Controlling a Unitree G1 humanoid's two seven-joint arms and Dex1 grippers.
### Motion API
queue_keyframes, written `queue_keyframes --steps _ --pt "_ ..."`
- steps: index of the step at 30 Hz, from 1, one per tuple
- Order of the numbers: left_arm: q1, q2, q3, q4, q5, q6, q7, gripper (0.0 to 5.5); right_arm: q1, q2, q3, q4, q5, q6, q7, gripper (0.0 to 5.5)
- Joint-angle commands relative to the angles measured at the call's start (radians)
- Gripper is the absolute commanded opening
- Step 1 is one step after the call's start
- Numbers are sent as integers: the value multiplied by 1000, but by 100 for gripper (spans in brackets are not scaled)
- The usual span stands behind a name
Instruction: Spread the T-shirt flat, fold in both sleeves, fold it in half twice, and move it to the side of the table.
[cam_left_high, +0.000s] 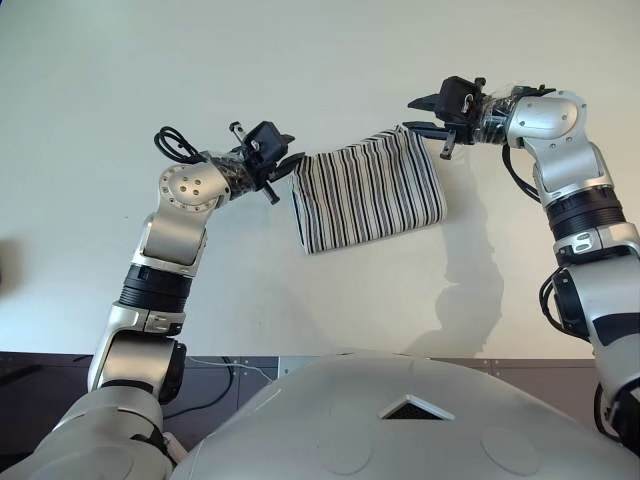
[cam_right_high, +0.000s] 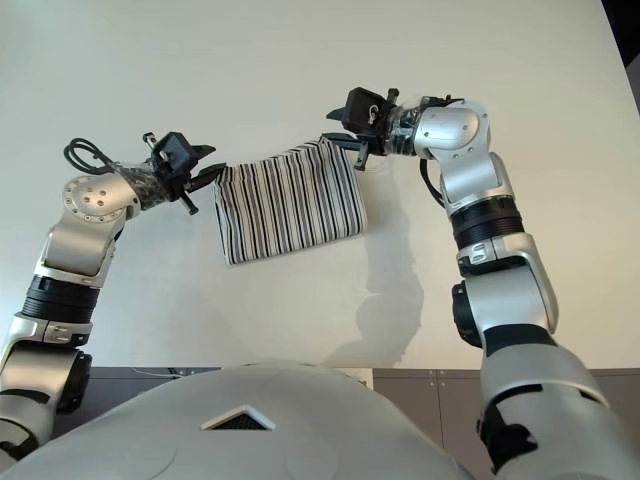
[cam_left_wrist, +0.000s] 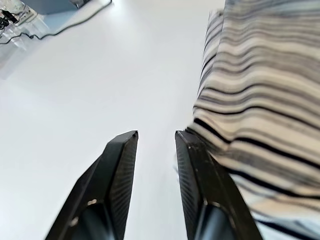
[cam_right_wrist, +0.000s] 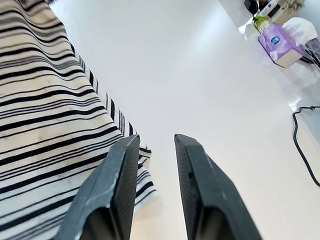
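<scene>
The T-shirt (cam_left_high: 368, 190), black-and-white striped, lies folded into a compact rectangle on the white table (cam_left_high: 150, 60). My left gripper (cam_left_high: 290, 160) sits at the shirt's left edge, open, with nothing between its fingers (cam_left_wrist: 200, 170); the striped cloth (cam_left_wrist: 260, 100) lies just outside one finger. My right gripper (cam_left_high: 418, 114) hovers at the shirt's far right corner, open as well. In the right wrist view the folded shirt (cam_right_wrist: 45, 100) lies beside one finger, and bare table shows in the gap of the right gripper (cam_right_wrist: 156, 136).
Bare white tabletop stretches all around the shirt. A black cable (cam_right_wrist: 305, 145) and a purple pack (cam_right_wrist: 280, 45) lie beyond the table's far side. Another cable (cam_left_wrist: 60, 27) runs past the table's far side.
</scene>
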Motion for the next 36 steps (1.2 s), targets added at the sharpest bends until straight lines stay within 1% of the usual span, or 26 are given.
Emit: queue_keyframes --steps 1,5,9,11,14,16,17,19,20,22,25,27,30,32,36 --pt "13 66 -82 60 136 -60 -10 137 76 29 15 -149 78 80 97 127" --pt "-8 94 -158 117 254 -161 -11 137 126 51 73 -194 103 156 202 127" --pt "-56 80 -174 181 290 -231 -14 137 89 87 87 -95 125 262 282 127" --pt "-87 41 -156 187 242 -226 -36 137 66 93 74 -15 119 290 287 127" --pt "-215 -11 -50 266 147 -230 0 137 10 116 -18 185 175 384 265 127" --pt "-315 -21 23 355 122 -250 65 137 -14 118 -55 337 154 367 177 127" --pt "-353 -22 52 389 115 -264 98 137 -17 112 -53 403 120 344 108 127" --pt "-391 -25 89 430 109 -287 143 137 -23 99 -47 497 68 293 10 127" --pt "-401 -27 107 440 106 -297 167 137 -26 82 -63 539 61 275 -59 127" --pt "-406 -32 135 448 99 -307 204 137 -30 23 -136 618 83 274 -226 127" --pt "-332 -42 160 377 88 -289 239 137 -11 -113 -317 718 173 335 -576 127" --pt "-285 -57 160 319 81 -272 246 137 31 -180 -388 745 198 348 -712 127" --pt "-246 -64 157 278 69 -260 237 137 78 -210 -432 747 188 313 -813 127" --pt "-244 -64 158 272 66 -253 232 137 99 -205 -464 743 193 289 -822 127" --pt "-215 -61 153 238 53 -263 208 137 108 -190 -480 736 167 227 -794 127"
